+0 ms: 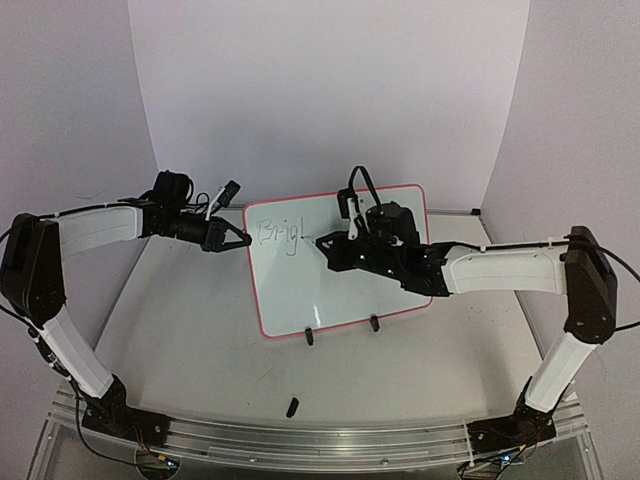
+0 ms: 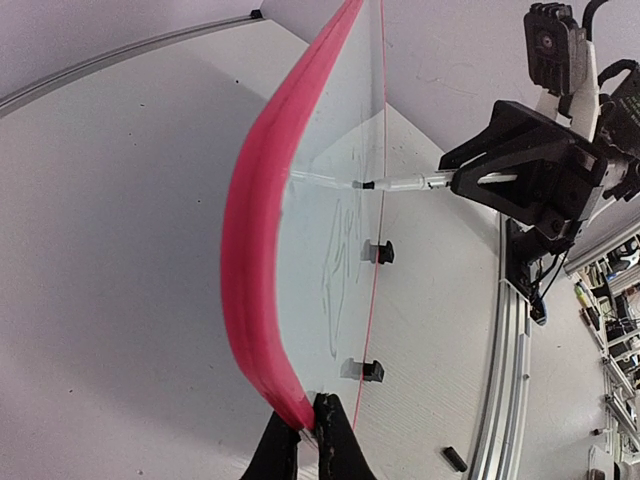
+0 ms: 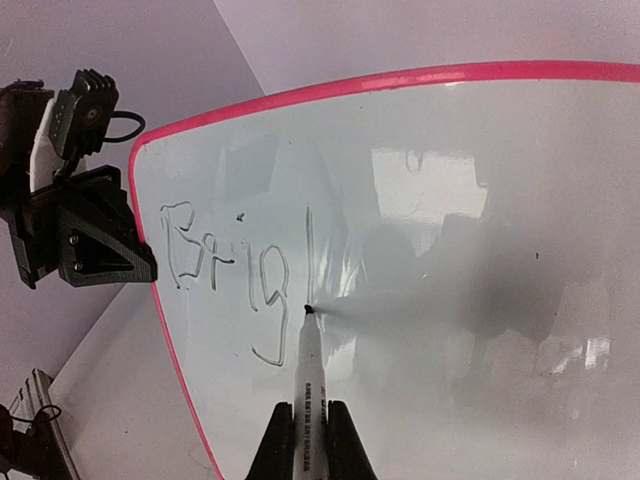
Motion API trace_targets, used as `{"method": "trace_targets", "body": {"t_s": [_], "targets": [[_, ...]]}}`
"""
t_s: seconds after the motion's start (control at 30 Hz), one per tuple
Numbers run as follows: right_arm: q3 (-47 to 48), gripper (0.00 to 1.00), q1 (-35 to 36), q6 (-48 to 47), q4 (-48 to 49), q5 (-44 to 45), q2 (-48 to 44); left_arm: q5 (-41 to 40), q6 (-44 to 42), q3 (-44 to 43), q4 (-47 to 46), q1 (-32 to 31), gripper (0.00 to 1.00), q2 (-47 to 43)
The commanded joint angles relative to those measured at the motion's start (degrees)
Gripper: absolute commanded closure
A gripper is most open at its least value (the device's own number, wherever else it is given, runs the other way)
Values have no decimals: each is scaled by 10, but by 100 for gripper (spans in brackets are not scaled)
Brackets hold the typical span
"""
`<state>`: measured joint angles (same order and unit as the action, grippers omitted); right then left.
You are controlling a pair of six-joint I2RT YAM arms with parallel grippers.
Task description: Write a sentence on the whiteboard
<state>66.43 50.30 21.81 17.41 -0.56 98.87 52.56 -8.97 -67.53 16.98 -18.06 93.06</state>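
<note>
Body of the robot: left arm [image 1: 100, 225] and right arm [image 1: 500, 270] with white tapered shells between black joint housings [image 1: 590, 285]; thin black cable [image 1: 505, 244] along the right arm; left gripper [image 1: 243, 240] and right gripper [image 1: 322, 241] black, wedge-shaped; white bracket [image 3: 45, 145] beside a black wrist camera [image 3: 85, 108].

Bright, even light — soft glare on the whiteboard [image 3: 480, 200].

The right claw [image 3: 306, 440] grips a marker [image 3: 307, 365], tip touching the whiteboard [image 3: 480, 330] just after the sentence [image 3: 215, 265]'s "Brig".
</note>
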Motion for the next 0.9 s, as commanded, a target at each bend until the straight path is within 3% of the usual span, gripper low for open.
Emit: {"method": "trace_targets", "body": {"t_s": [0.0,0.87], "targets": [[-13,100,-5,12,-19,16,-7,-21,-60,-19,9,-9,100,-4],[-10,100,-5,21,44,86,-9,-21,-61,-19,9,-9,100,0]]}}
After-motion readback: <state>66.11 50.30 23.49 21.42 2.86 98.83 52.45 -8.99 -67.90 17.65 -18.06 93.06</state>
